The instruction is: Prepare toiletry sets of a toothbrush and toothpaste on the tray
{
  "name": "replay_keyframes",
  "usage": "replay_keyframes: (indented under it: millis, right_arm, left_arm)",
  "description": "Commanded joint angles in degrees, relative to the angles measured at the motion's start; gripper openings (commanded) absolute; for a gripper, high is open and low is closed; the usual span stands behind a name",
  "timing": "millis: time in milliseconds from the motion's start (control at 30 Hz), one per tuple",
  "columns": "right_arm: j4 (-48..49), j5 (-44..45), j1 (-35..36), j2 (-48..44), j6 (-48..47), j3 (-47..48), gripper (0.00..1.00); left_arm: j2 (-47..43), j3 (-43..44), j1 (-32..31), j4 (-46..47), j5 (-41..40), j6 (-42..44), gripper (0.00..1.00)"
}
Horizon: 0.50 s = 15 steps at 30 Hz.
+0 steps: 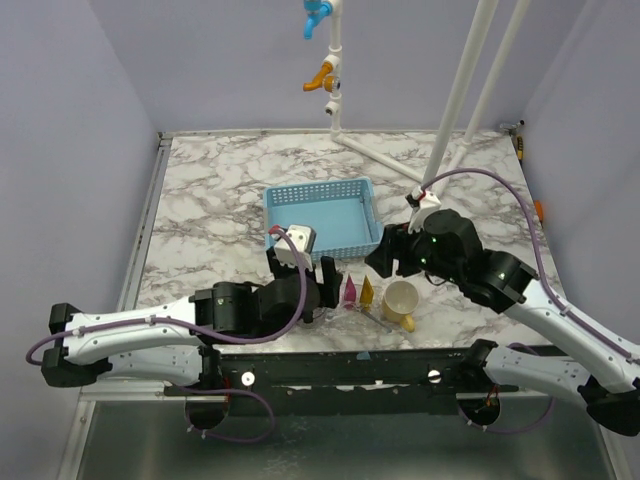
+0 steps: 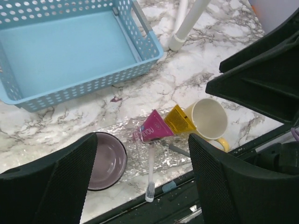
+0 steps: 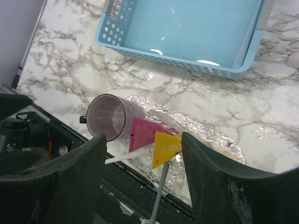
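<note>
Toothpaste is being kept on the clear tray (image 2: 126,149) near the table's front edge. The magenta-pink tube (image 2: 154,127) and the yellow tube (image 2: 179,120) are being laid side by side, each over a toothbrush, so two sets are seemingly being formed. The left gripper (image 2: 142,144) and right gripper (image 3: 142,140) are being held above with jaws spread, nothing pinched. The blue basket (image 2: 140,44) is being left empty; nothing is being shown inside the purple cup (image 2: 105,161) or yellow mug (image 2: 208,119).
</note>
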Motion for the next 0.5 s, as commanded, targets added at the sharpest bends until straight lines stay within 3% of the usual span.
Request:
replay_keyframes:
  millis: [0, 167, 300, 467]
  right_arm:
    - [-1.89, 6.18, 0.22, 1.66, -2.1, 1.98, 0.69]
    - [-1.85, 12.32, 0.22, 2.97, -3.85, 2.97, 0.73]
    - [-1.38, 17.74, 0.16, 2.84, -5.96, 3.89, 0.77]
    - [-1.07, 22.2, -1.86, 2.97, -8.49, 5.14, 0.8]
  left_arm:
    - [-3.51, 1.11, 5.14, 1.74, 4.54, 7.36, 0.8]
    - [-6.89, 0.45, 13.6, 1.48, 10.4, 10.74, 0.85]
    - [-9.0, 1.15, 18.46, -0.04, 12.25, 13.56, 0.99]
    - [-10.13, 3.73, 24.55, -3.25, 14.5, 16.98, 0.99]
